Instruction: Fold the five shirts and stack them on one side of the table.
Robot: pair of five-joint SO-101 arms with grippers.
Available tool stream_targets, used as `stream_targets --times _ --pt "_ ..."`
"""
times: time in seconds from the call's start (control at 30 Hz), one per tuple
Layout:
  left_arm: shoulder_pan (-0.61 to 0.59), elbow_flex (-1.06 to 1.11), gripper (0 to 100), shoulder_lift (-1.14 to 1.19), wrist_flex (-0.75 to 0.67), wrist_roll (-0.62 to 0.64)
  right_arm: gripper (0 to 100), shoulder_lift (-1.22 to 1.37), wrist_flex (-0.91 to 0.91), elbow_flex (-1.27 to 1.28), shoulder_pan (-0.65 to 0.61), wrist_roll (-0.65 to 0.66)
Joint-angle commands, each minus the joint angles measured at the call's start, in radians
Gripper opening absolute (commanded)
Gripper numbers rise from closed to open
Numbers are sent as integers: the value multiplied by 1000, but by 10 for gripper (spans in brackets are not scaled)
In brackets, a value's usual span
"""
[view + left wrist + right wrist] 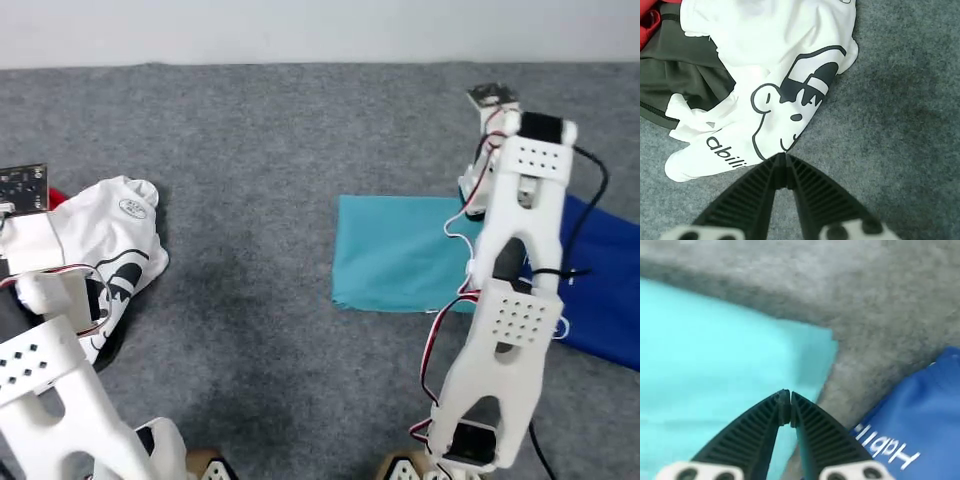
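A folded teal shirt [400, 255] lies flat on the grey carpeted table, right of centre; its corner [715, 350] is under my right gripper [786, 402], which is shut with nothing between its fingers. A blue shirt [600, 275] with white print lies beside it on the right [910, 435]. At the left, a crumpled white shirt with a black cartoon print [115, 240] lies over a dark grey shirt [675, 80] and a red one [647, 25]. My left gripper [785, 165] is shut well above the white shirt's edge [775, 100].
The grey carpet [250, 150] covers the whole table, with open room in the middle and along the far side. The right arm's white body [510, 300] stands over the seam between the teal and blue shirts.
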Motion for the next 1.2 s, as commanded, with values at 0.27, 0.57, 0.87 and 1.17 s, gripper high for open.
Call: stream_targets --times 0.27,0.57,0.87,1.17 --pt "5 -4 5 -20 15 -9 43 -282 59 276 -33 -77" --pt "5 -4 5 -20 15 -9 307 -209 24 307 -48 -249" --pt "5 -4 5 -15 12 -9 273 27 1 302 -97 -302" --pt "5 -4 5 -14 9 -9 10 33 -15 290 -96 -262"
